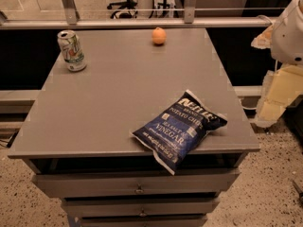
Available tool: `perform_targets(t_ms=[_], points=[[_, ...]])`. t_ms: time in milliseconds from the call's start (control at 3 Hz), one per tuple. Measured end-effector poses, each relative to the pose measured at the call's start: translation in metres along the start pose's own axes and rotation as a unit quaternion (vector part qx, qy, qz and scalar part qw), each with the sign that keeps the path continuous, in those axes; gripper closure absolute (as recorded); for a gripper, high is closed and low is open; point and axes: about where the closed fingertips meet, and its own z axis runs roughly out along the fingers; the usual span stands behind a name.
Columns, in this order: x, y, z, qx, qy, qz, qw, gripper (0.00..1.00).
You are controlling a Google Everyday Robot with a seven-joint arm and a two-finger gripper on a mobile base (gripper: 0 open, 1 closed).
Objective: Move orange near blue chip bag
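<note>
Blue chip bag point(182, 126) front, orange point(159, 36) back, can point(71, 50) left, gripper point(279, 96) right

glossy chip bag point(180, 129); matt gripper point(276, 100), right

A white-and-green soda can point(71, 50) stands upright at the far-left corner of the grey table point(118, 103) — drawers point(137, 183) sit beneath its top. The gripper point(276, 98) hangs beyond the table's right edge.
</note>
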Motion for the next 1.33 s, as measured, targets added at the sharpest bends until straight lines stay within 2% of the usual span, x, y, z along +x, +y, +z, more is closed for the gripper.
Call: perform_targets(t_ms=[333, 667, 1000, 1333], points=[[0.000, 0.000, 0.000, 0.000, 0.000, 0.000, 1.0000, 0.00], [-0.011, -0.027, 0.019, -0.001, -0.040, 0.009, 0.9992, 0.00], [-0.045, -0.090, 0.069, 0.008, -0.105, 0.043, 0.9935, 0.00], [-0.080, -0.144, 0.106, 0.040, -0.157, 0.075, 0.9839, 0.00]])
